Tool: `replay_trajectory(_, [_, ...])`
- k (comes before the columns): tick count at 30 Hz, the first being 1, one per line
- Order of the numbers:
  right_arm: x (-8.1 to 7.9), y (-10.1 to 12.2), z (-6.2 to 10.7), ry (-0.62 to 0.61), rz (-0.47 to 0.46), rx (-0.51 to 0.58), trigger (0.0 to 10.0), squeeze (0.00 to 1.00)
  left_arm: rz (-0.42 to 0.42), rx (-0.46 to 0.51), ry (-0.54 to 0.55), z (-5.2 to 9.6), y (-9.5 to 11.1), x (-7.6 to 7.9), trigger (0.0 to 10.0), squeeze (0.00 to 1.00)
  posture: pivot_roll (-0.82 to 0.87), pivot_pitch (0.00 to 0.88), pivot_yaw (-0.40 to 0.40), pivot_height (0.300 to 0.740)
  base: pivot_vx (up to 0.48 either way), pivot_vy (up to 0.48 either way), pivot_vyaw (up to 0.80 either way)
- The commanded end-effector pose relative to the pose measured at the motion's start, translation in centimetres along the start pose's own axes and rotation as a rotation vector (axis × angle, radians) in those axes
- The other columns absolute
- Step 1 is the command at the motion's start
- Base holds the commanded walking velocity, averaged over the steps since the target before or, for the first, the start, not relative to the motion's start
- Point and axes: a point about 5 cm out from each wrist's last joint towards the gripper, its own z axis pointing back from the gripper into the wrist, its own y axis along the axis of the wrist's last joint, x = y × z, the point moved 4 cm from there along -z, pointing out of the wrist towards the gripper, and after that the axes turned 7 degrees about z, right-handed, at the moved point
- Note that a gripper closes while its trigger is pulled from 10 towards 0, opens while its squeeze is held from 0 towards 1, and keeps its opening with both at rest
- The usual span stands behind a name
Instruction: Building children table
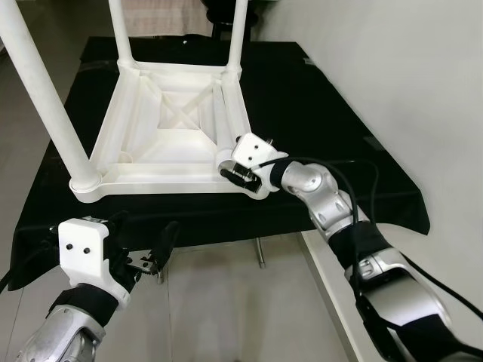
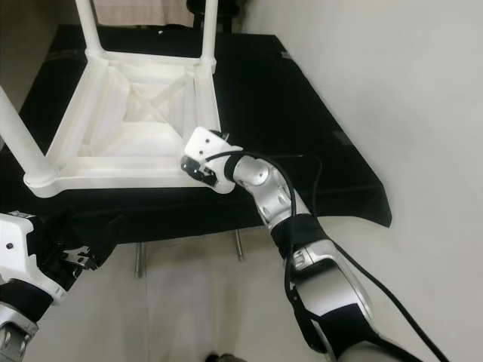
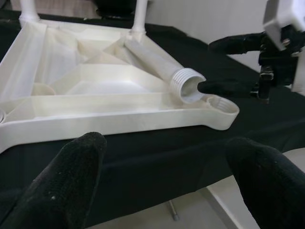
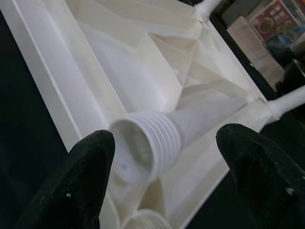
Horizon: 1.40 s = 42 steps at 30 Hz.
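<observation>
Left gripper (image 1: 147,253) fingers spread, empty; right gripper (image 4: 162,157) fingers straddle loose threaded leg (image 4: 157,138), contact unclear

Your head cameras look down on the upturned table (image 1: 162,128); both wrist cameras close on its loose leg (image 4: 157,138).

poster (image 4: 272,20) in background, print illegible

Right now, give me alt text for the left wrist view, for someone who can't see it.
An upturned white plastic children's table lies on a black cloth, with a loose threaded leg resting inside it beside an empty corner socket. The right gripper is open at the leg's threaded end; the left gripper's open black fingers frame the foreground.
</observation>
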Motion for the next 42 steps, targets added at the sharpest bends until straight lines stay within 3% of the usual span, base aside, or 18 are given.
replay_trajectory(1, [0.0,-0.1,0.0,-0.003,-0.018,0.001,10.0,0.0,0.002,-0.007,-0.005,0.2,0.0,0.2,10.0,0.0,-0.08,0.143,-0.124,0.74,0.0,0.0,0.0])
replay_trajectory(20, [0.5,-0.6,0.0,-0.009,0.12,-0.038,10.0,0.0,-0.005,0.0,0.0,0.3,0.2,0.1,10.0,0.0,-0.08,0.146,-0.123,0.74,0.0,0.0,0.0])
replay_trajectory(22, [-0.6,-1.0,-0.2,0.052,0.18,-0.059,10.0,0.0,-0.005,0.001,0.001,0.2,0.2,0.1,10.0,0.0,-0.07,0.147,-0.124,0.74,0.0,0.0,0.0])
replay_trajectory(26, [-1.6,-0.8,-0.5,0.097,0.209,-0.057,10.0,0.0,-0.005,0.0,-0.001,0.3,0.2,0.1,10.0,0.0,-0.07,0.151,-0.12,0.74,0.0,0.0,0.0])
replay_trajectory(33, [-2.0,0.7,-1.5,0.079,0.156,-0.009,10.0,0.0,-0.007,-0.006,-0.007,0.3,0.2,0.2,10.0,0.0,-0.05,0.158,-0.121,0.74,0.0,0.0,0.0])
replay_trajectory(42, [-0.1,0.2,-2.2,-0.032,0.121,-0.088,10.0,0.0,-0.004,-0.003,-0.005,0.5,0.3,0.4,10.0,0.0,-0.04,0.171,-0.134,0.74,0.0,0.0,0.0])
